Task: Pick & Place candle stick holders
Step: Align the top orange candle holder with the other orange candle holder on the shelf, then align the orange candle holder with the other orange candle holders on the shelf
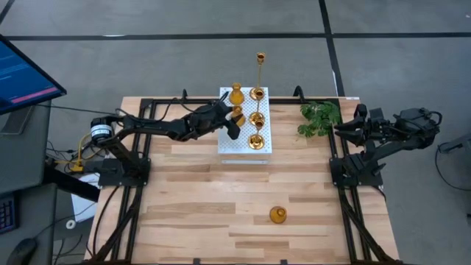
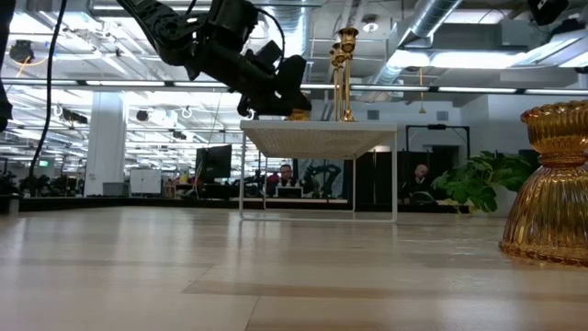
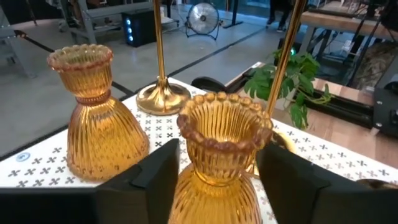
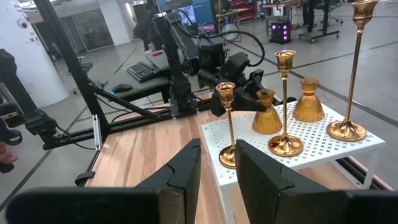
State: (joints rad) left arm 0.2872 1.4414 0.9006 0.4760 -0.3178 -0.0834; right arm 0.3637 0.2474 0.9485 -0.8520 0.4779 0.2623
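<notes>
A white perforated box [image 1: 246, 132] stands at the table's far middle. On it are two amber ribbed glass candle stick holders [image 1: 236, 94] [image 1: 238, 113] and three brass stem holders [image 1: 257, 93] [image 1: 256, 118] [image 1: 255, 141]; the far one has a tall thin stem. Another amber holder [image 1: 277, 215] stands on its base near the table's front. My left gripper [image 1: 234, 119] reaches over the box from the left and is opening around the nearer amber holder [image 3: 217, 155]. My right gripper [image 4: 217, 168] waits open and empty at the table's right edge. My left gripper is letting go of the amber holder's ribbed body [image 3: 186, 186] below its beaded rim, one finger [image 3: 158, 171] on each side. The fingers come about level from the table's left. The holder is upright; whether its base rests on the box top or is just off it, I cannot tell.
A green leafy plant [image 1: 319, 118] lies to the right of the box. The second amber holder [image 3: 96, 118] and a brass base [image 3: 163, 96] stand close beside the one between my left gripper's fingers. Black frame rails [image 1: 136, 177] run along both sides of the table.
</notes>
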